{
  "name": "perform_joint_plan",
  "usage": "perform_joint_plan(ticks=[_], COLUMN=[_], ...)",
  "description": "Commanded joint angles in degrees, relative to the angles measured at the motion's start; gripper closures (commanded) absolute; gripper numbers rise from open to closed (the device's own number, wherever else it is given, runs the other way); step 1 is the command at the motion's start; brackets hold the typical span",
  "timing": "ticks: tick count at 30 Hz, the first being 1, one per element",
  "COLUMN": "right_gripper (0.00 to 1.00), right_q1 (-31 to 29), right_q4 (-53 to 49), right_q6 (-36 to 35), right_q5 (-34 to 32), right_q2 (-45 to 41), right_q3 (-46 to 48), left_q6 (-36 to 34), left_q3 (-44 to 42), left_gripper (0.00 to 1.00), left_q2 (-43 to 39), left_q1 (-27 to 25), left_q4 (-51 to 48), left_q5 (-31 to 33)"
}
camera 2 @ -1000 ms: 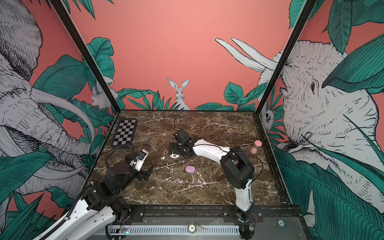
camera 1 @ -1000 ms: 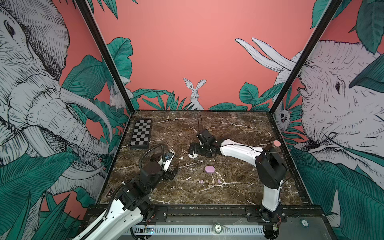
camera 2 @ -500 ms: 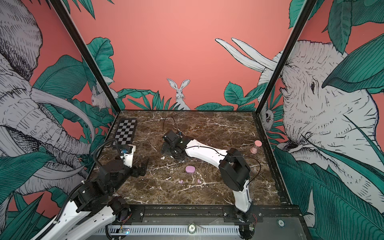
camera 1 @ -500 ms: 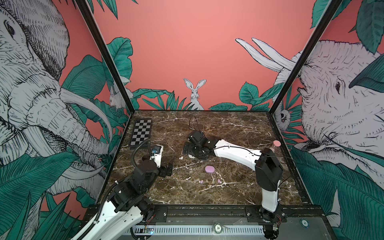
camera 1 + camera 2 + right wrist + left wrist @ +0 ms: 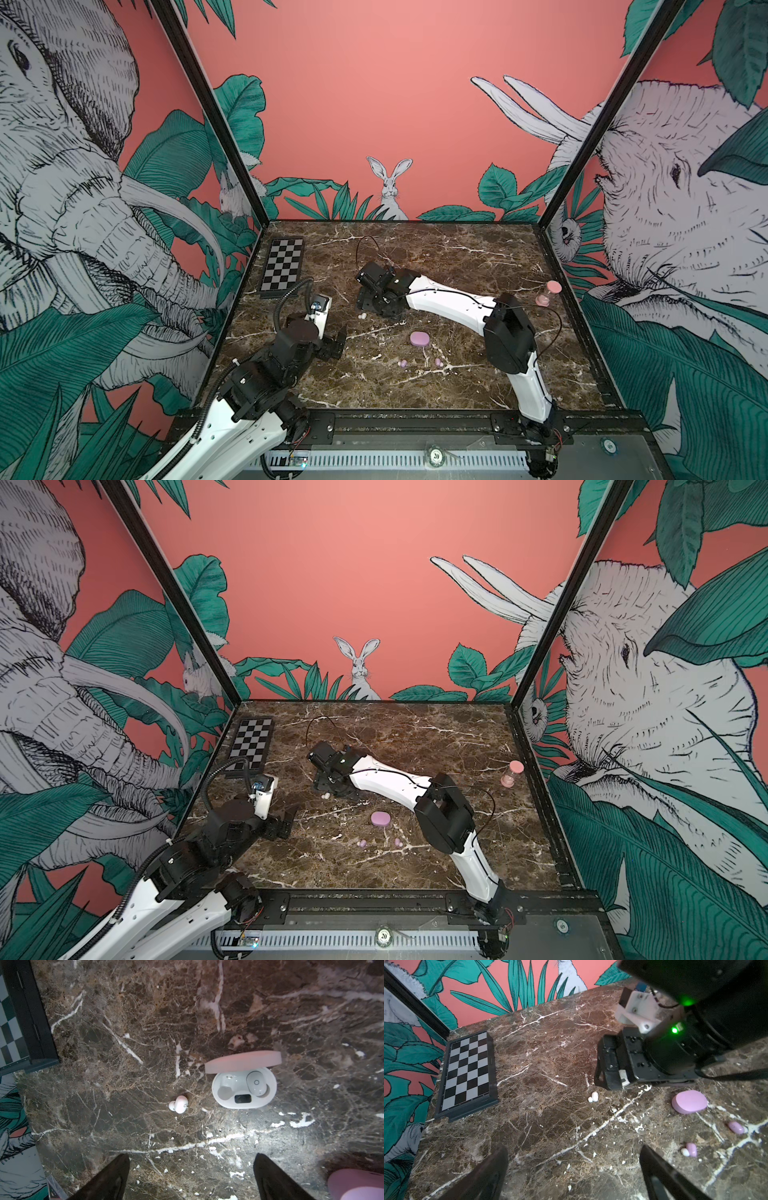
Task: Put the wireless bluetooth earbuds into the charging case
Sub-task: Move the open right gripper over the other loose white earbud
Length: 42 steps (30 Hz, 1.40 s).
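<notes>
An open white charging case [image 5: 244, 1093] lies on the marble with one white earbud [image 5: 256, 1083] seated in it; its other slot is empty. A second white earbud [image 5: 179, 1104] [image 5: 362, 316] lies loose beside it. My right gripper [image 5: 191, 1167] [image 5: 374, 299] hovers over the white case, open and empty, and hides it in both top views. A shut lilac case [image 5: 419, 338] [image 5: 689, 1102] sits mid-table, with two lilac earbuds [image 5: 402, 363] [image 5: 438, 362] in front of it. My left gripper [image 5: 573, 1157] [image 5: 334, 345] is open and empty, left of the lilac case.
A folded chessboard [image 5: 282, 272] [image 5: 467, 1074] lies at the back left. A pink hourglass [image 5: 547, 293] stands near the right wall. Black frame posts and printed walls enclose the marble table [image 5: 457, 257].
My right gripper has swung left over the white case. My left arm has moved slightly to the left.
</notes>
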<state>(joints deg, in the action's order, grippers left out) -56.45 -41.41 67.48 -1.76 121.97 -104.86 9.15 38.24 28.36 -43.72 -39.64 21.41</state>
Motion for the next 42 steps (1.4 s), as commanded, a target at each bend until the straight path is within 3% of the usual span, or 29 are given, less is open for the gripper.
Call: perform_joint_plan(ticks=[1, 19, 42], right_gripper=[0.1, 0.38, 0.53], right_q1=[-0.25, -0.56, -0.93], right_q4=[-2.32, -0.87, -2.01], right_q6=[-0.14, -0.16, -0.86], right_q5=[-1.17, 2.17, 0.42], right_q2=[1.45, 8.64, 14.41], right_q3=[-2.46, -7.45, -11.66], left_q6=[-3.26, -5.44, -5.85], left_q3=[1.41, -2.05, -2.46], left_gripper=[0.01, 0.01, 0.01], left_q2=[0.91, -1.6, -1.86], left_q1=[-0.14, -0.13, -0.14], left_q4=[-0.99, 3.58, 3.74], left_q5=[-2.08, -5.55, -4.87])
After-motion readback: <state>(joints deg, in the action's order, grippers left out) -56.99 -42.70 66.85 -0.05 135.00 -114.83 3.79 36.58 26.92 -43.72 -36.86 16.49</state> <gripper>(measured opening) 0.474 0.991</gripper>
